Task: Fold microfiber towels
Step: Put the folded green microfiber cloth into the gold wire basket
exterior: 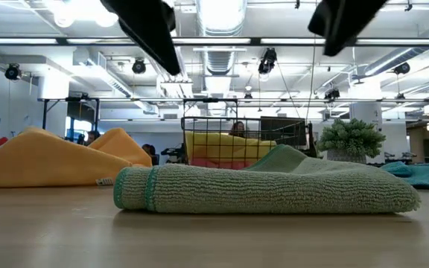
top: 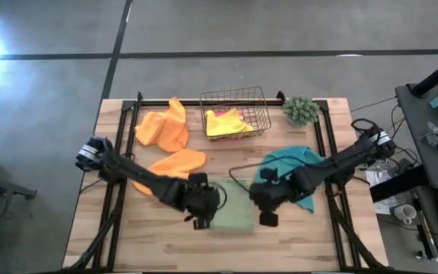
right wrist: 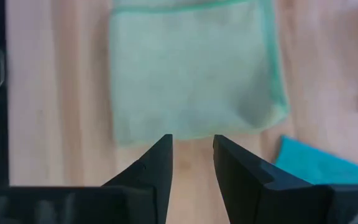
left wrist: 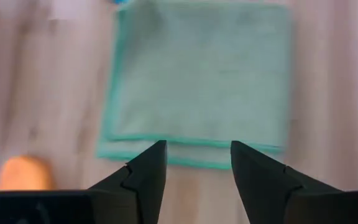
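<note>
A light green towel point(top: 234, 211) lies folded into a flat square on the table's near middle, its layered edge point(exterior: 136, 187) toward the left. My left gripper point(top: 202, 221) point(left wrist: 197, 146) hovers open by the towel's left edge. My right gripper point(top: 267, 218) point(right wrist: 192, 140) hovers open by its right edge. Neither has anything between its fingers. Two orange towels point(top: 166, 125) point(top: 177, 161) lie crumpled at the left. A teal towel point(top: 295, 161) lies crumpled at the right, partly under my right arm.
A wire basket point(top: 258, 103) at the far middle holds a yellow towel point(top: 226, 124) with a bit of pink beside it. A small green fuzzy plant point(top: 301, 110) stands at the far right. Bare wood shows along the near edge.
</note>
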